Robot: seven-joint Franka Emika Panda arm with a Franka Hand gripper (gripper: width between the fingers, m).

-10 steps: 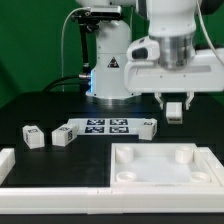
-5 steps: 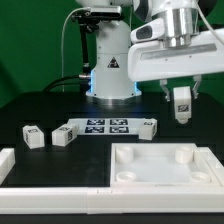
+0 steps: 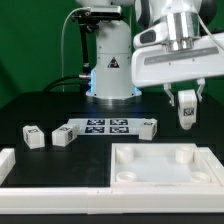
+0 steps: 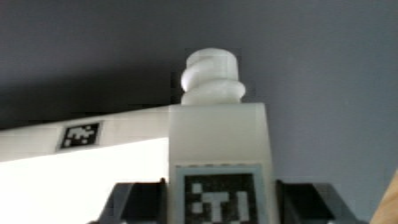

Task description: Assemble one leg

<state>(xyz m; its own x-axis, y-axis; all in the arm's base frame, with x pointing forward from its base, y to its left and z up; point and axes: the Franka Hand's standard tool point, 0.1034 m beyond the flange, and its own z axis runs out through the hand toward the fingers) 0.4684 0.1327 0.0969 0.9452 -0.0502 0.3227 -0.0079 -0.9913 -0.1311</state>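
Observation:
My gripper (image 3: 186, 103) is shut on a white leg (image 3: 187, 111) and holds it in the air above the far right corner of the large white square panel (image 3: 165, 167). In the wrist view the held leg (image 4: 219, 140) fills the middle, a marker tag on its face and a rounded peg at its far end, with the dark fingers (image 4: 139, 203) at either side of it. Three more tagged legs lie on the table: two at the exterior view's left (image 3: 31, 136) (image 3: 62, 134) and one by the marker board's right end (image 3: 148, 125).
The marker board (image 3: 103, 126) lies at the table's middle. The panel has round corner sockets (image 3: 186, 154). A white L-shaped rail (image 3: 40, 176) runs along the front left. The robot's base (image 3: 108, 60) stands at the back.
The gripper has moved to the exterior view's right and slightly higher with the leg, and the leg now hangs more upright below the fingers.

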